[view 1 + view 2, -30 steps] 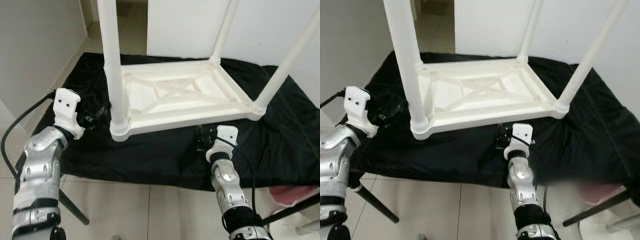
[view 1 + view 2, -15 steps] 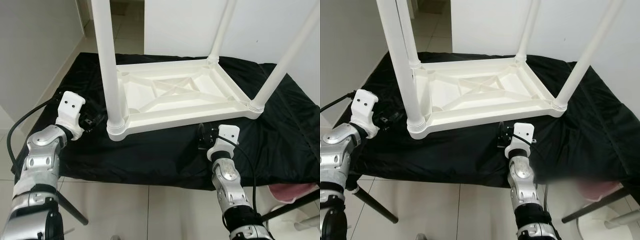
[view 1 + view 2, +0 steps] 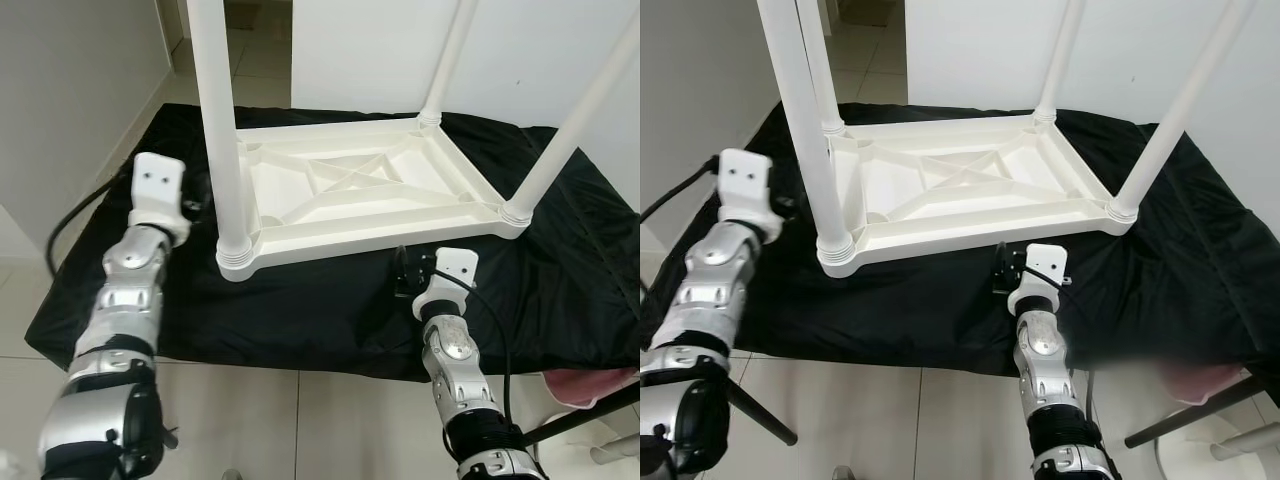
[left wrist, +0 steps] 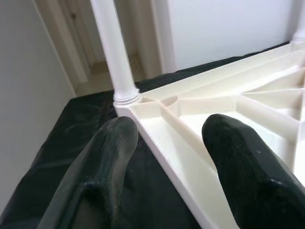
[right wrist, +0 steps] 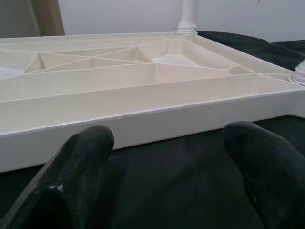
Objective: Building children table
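A white plastic children's table [image 3: 350, 190] lies upside down on a black cloth [image 3: 330, 310], its legs pointing up. The front left leg [image 3: 222, 130] stands nearest my left arm. My left gripper [image 4: 171, 138] is open at the table's left side. Its two black fingers [image 4: 109, 157] are held higher than the rim, pointing toward the back left leg [image 4: 114, 52]. My right gripper [image 5: 167, 138] is open and low over the cloth, facing the table's front rim [image 5: 157, 119], a short way off it; in the eye views the right gripper [image 3: 405, 272] is just below that edge.
The cloth-covered stand ends just in front of my arms, with tiled floor [image 3: 270, 420] below. A white wall [image 3: 540, 50] rises behind the table. A pink object [image 3: 590, 385] lies low on the right. A black cable [image 3: 75, 215] trails from my left arm.
My left arm has swung forward and inward, bringing its gripper to the table's left rim. The right arm and the table have stayed put.
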Motion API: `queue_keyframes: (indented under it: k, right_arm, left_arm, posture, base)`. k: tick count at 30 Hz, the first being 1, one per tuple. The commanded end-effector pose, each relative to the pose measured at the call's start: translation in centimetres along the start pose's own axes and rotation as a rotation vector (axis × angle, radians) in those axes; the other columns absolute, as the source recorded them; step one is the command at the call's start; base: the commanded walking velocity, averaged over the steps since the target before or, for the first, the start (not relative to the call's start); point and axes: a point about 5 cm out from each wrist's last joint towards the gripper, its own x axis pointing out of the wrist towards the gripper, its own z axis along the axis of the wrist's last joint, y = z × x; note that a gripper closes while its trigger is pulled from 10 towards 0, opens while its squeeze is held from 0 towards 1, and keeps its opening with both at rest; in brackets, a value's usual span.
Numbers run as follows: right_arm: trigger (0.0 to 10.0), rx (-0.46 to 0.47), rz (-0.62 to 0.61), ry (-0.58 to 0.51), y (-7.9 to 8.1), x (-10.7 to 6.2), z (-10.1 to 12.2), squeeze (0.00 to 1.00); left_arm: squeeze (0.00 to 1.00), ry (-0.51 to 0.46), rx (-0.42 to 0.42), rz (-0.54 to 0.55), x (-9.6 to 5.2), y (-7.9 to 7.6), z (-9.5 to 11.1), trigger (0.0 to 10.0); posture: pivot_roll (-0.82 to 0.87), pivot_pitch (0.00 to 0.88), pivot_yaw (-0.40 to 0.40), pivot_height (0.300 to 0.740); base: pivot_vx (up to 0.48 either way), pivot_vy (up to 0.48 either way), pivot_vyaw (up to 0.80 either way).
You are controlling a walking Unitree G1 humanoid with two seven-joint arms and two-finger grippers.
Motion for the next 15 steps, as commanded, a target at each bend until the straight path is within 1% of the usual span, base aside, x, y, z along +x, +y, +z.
queue_keyframes:
  k: [1,3,4,5,6,8,10,11,12,13,14,15]
  right_arm:
    - [10.0,0.002,-0.006,0.014,-0.1,-0.1,-0.2,0.00]
    - [10.0,0.001,-0.012,0.014,-0.2,-0.2,-0.2,0.00]
    - [10.0,0.001,-0.012,0.014,-0.2,-0.2,-0.2,0.00]
    - [10.0,0.001,-0.016,0.016,-0.3,-0.3,-0.3,0.00]
    - [10.0,0.001,-0.016,0.016,-0.3,-0.3,-0.3,0.00]
    - [10.0,0.000,-0.019,0.017,-0.4,-0.4,-0.3,0.00]
    - [10.0,0.003,-0.030,0.021,-0.5,-0.5,-0.4,0.00]
    - [10.0,0.001,-0.044,0.029,-0.7,-0.6,-0.5,0.00]
    - [10.0,0.001,-0.044,0.029,-0.7,-0.6,-0.5,0.00]
    - [10.0,-0.003,-0.055,0.036,-0.8,-0.7,-0.7,0.00]
    - [10.0,-0.003,-0.055,0.036,-0.8,-0.7,-0.7,0.00]
    - [10.0,-0.004,-0.058,0.038,-0.9,-0.7,-0.7,0.00]
  left_arm:
    - [0.00,0.013,-0.019,-0.099,-0.1,-1.1,-0.6,10.0]
    - [0.00,0.011,-0.027,-0.231,-0.4,-2.7,-0.9,10.0]
    - [0.00,0.011,-0.027,-0.231,-0.4,-2.7,-0.9,10.0]
    - [0.00,0.008,-0.022,-0.287,-0.7,-3.9,-1.2,10.0]
    - [0.00,0.008,-0.022,-0.287,-0.7,-3.9,-1.2,10.0]
    - [0.00,0.004,-0.023,-0.333,-1.0,-4.7,-1.3,10.0]
    - [0.00,-0.008,-0.033,-0.424,-1.7,-6.0,-1.3,10.0]
    - [0.00,-0.012,-0.039,-0.494,-2.4,-7.0,-1.4,10.0]
    - [0.00,-0.012,-0.039,-0.494,-2.4,-7.0,-1.4,10.0]
    - [0.00,-0.014,-0.040,-0.573,-3.2,-8.2,-1.5,10.0]
    - [0.00,-0.014,-0.040,-0.573,-3.2,-8.2,-1.5,10.0]
    - [0.00,-0.017,-0.037,-0.613,-3.6,-8.8,-1.4,10.0]
  posture:
    - [-0.02,0.050,0.004,0.740]
    - [-0.03,0.054,0.009,0.740]
    - [-0.03,0.054,0.009,0.740]
    - [-0.03,0.054,0.009,0.740]
    - [-0.03,0.054,0.009,0.740]
    - [-0.03,0.058,0.012,0.740]
    - [-0.03,0.063,0.015,0.740]
    - [-0.03,0.066,0.017,0.740]
    - [-0.03,0.066,0.017,0.740]
    - [-0.03,0.067,0.017,0.740]
    - [-0.03,0.067,0.017,0.740]
    - [-0.03,0.068,0.018,0.740]
  base:
    - [0.000,0.000,0.00]
    - [0.000,0.000,0.00]
    - [0.000,0.000,0.00]
    - [0.000,0.000,0.00]
    - [0.000,0.000,0.00]
    - [0.000,0.000,0.00]
    - [0.000,0.000,0.00]
    - [0.000,0.000,0.00]
    - [0.000,0.000,0.00]
    - [0.000,0.000,0.00]
    - [0.000,0.000,0.00]
    - [0.000,0.000,0.00]
